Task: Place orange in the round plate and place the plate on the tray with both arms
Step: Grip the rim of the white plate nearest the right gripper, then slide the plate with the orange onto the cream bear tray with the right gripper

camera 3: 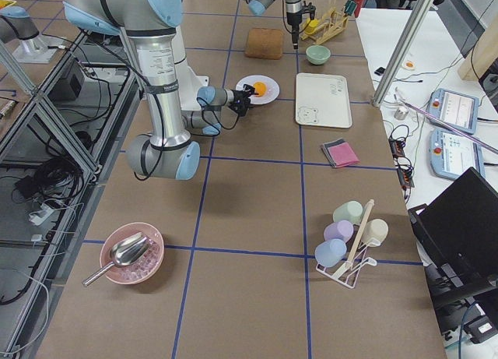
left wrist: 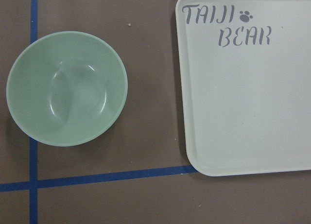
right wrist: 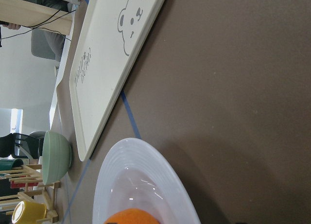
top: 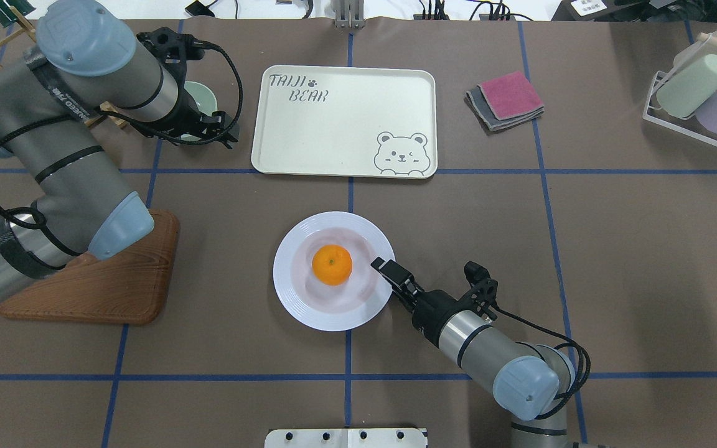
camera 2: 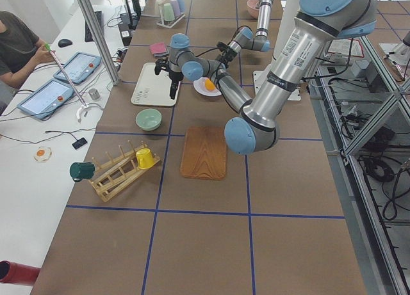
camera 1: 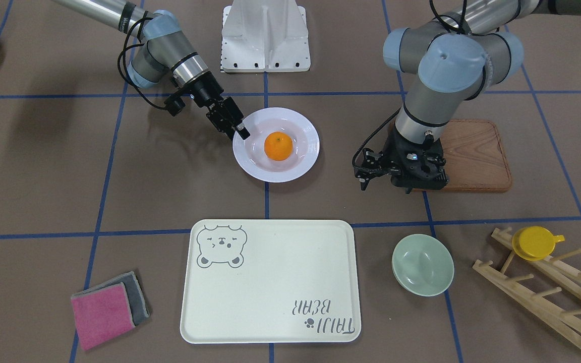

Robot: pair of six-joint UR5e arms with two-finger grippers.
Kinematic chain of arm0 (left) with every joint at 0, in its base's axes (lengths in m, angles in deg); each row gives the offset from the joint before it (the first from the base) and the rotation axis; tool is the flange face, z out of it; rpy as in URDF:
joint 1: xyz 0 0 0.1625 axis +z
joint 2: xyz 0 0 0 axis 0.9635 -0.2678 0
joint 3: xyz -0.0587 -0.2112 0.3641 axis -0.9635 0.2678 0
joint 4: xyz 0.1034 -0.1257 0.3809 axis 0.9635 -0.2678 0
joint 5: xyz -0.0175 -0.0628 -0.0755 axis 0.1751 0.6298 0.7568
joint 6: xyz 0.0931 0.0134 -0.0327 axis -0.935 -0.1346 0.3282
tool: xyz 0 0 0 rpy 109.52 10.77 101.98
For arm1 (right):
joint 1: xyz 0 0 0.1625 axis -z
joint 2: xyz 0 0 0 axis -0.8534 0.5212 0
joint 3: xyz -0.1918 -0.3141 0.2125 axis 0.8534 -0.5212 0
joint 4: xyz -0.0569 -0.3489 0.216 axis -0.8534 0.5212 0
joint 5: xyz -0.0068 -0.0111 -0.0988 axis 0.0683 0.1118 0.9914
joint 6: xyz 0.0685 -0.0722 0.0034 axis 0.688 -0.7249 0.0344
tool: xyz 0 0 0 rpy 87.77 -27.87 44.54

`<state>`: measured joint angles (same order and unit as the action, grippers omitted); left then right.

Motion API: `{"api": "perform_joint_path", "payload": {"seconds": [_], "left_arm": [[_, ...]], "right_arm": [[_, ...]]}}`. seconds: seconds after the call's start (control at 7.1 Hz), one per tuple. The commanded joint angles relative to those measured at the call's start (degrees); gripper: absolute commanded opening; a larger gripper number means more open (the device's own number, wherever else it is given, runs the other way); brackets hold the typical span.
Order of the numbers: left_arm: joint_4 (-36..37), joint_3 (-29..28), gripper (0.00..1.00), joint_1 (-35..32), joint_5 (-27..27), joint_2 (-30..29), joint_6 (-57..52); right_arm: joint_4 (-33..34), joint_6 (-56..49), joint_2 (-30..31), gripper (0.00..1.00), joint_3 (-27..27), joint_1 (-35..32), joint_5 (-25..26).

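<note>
The orange lies in the middle of the white round plate, which rests flat on the table mat. My right gripper reaches in low, rolled on its side. It appears open at the plate's rim on my right side. The cream tray with the bear print lies beyond the plate. My left gripper hangs high, points straight down and looks open with nothing in it. It is above the gap between the green bowl and the tray's corner.
A brown wooden board lies under my left arm. Folded pink and grey cloths sit past the tray on my right. A wooden rack with a yellow cup stands at the far left. A cup stand is at the far right.
</note>
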<state>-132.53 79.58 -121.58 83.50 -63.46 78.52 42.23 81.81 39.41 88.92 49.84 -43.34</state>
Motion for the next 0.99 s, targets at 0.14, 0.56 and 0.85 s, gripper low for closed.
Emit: {"api": "perform_joint_path", "payload": {"seconds": [0.14, 0.56, 0.85], "left_arm": [[0.0, -0.1, 1.00, 0.1, -0.1, 0.0, 0.0], [0.0, 0.4, 1.00, 0.1, 0.0, -0.1, 0.1], [0.2, 2.5, 1.00, -0.7, 0.1, 0.2, -0.4]], "right_arm": [[-0.3, 0.7, -0.1, 0.00, 0.5, 1.4, 4.1], [-0.3, 1.4, -0.1, 0.00, 4.4, 1.2, 7.3], [0.1, 4.0, -2.2, 0.00, 3.7, -3.7, 10.0]]}}
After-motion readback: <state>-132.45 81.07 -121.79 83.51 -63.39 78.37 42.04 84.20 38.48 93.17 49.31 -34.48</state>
